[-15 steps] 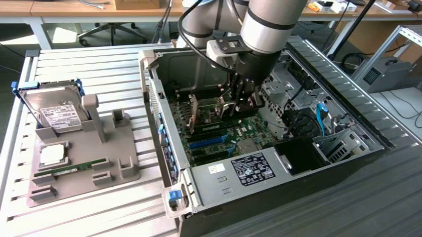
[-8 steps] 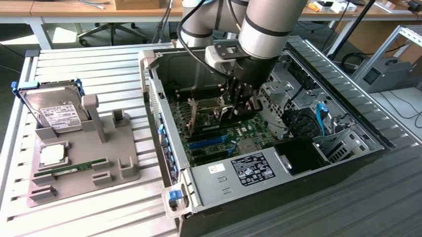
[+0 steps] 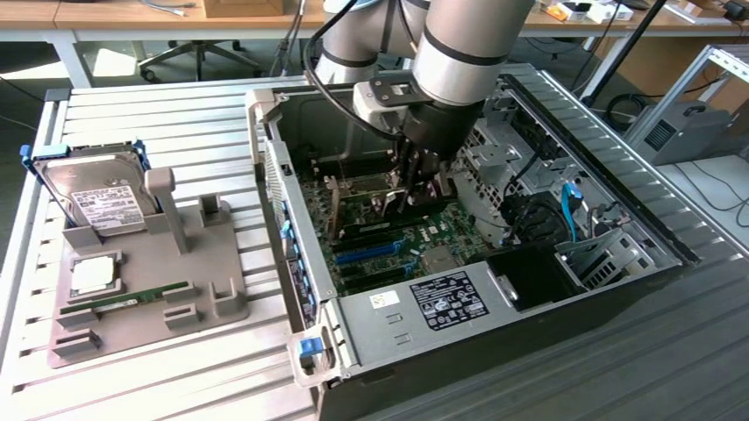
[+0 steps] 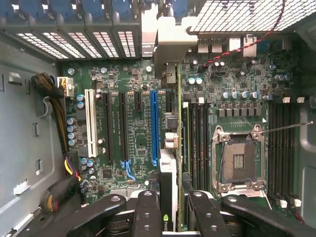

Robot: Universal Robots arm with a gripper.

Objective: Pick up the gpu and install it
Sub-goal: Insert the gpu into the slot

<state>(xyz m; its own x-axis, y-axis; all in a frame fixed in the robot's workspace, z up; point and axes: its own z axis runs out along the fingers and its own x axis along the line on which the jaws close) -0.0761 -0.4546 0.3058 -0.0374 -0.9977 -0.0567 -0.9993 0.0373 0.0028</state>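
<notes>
Fingers (image 4: 147,212): clamped on the thin black gpu card with silver-grey bracket (image 4: 167,192), held edge-on between them.
Below fingers: green motherboard (image 4: 138,143), inside the open grey metal case (image 3: 351,329).
Progress: pickup done; seating unconfirmed.

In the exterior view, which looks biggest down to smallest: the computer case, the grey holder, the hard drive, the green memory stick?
Largest to smallest:
1. computer case
2. grey holder
3. hard drive
4. green memory stick
None look alike in size, so the order is clear.

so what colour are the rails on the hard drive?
Blue; the hard drive rails show best in the exterior view.
</notes>
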